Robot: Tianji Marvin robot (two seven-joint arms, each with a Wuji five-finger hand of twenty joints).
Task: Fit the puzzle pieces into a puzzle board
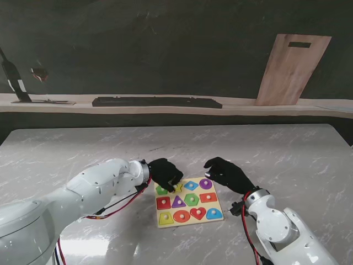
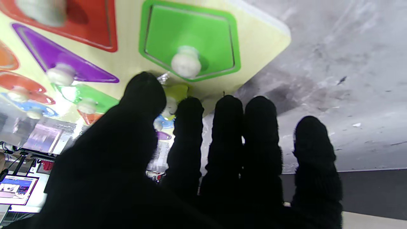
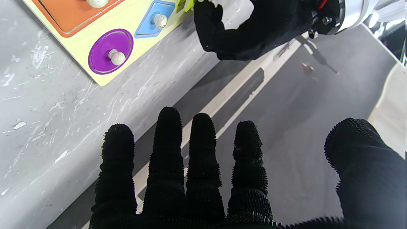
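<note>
The puzzle board lies flat on the marble surface, toward the edge nearest me, at about 6 o'clock from the middle. It is turned slightly, its long axis running from 9 o'clock toward 3 o'clock with the right end tipped a little farther from me. Coloured pieces fill its slots, among them a green pentagon piece, a purple triangle piece and a purple circle piece, each with a pale knob.

The left robot hand sits over the board's far left corner. Its thumb and forefinger are pinched on a yellow piece at its knob, mostly hidden by the glove.

The right robot hand hovers just beyond the far right corner, fingers spread and holding nothing.

Broad bare marble stretches from 9 o'clock through 12 to 3 o'clock. The near edge lies in front of the board.
</note>
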